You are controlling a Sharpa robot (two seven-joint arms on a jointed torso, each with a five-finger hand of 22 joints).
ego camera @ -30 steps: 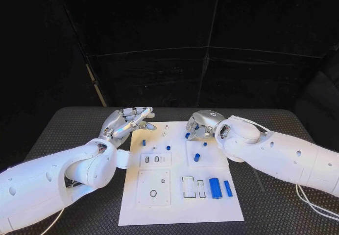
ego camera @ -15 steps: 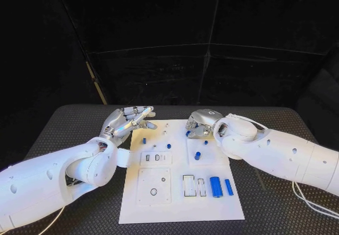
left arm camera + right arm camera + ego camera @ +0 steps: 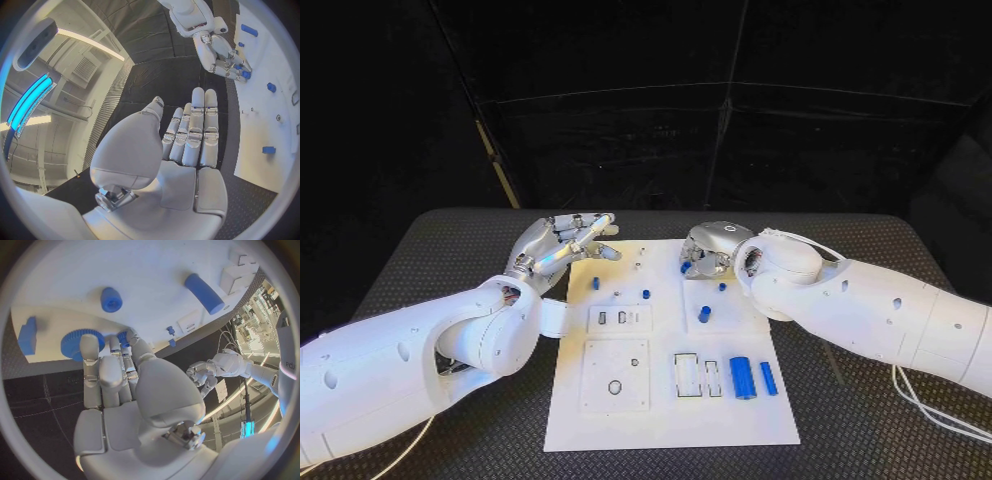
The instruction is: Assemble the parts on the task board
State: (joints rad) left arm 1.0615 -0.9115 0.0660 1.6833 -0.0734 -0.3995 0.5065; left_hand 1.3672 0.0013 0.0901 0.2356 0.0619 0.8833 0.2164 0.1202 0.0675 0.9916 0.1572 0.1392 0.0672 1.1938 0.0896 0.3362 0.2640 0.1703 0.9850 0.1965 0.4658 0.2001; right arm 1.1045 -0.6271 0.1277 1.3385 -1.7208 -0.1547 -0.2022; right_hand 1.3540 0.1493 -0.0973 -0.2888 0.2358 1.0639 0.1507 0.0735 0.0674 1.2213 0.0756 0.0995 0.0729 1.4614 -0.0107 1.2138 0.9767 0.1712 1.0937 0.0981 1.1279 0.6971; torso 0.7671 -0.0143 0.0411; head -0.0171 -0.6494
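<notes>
Task board point(image 3: 668, 405) mid-table point(image 3: 430, 260); left hand point(image 3: 564, 246) at its far-left corner, right hand point(image 3: 710, 250) far-right.

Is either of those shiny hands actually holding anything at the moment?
The left hand holds nothing, its fingers straight. The right hand has fingertips at a small blue round part, but a grip cannot be told.

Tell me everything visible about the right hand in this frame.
The right hand is silver and metallic-looking, on a white arm, and sits over the far edge of the white task board. In the right wrist view its fingers lie close together, reaching down to a blue toothed, gear-like part at the board's edge. The fingertips are at that part; whether they grip it cannot be told.
</notes>
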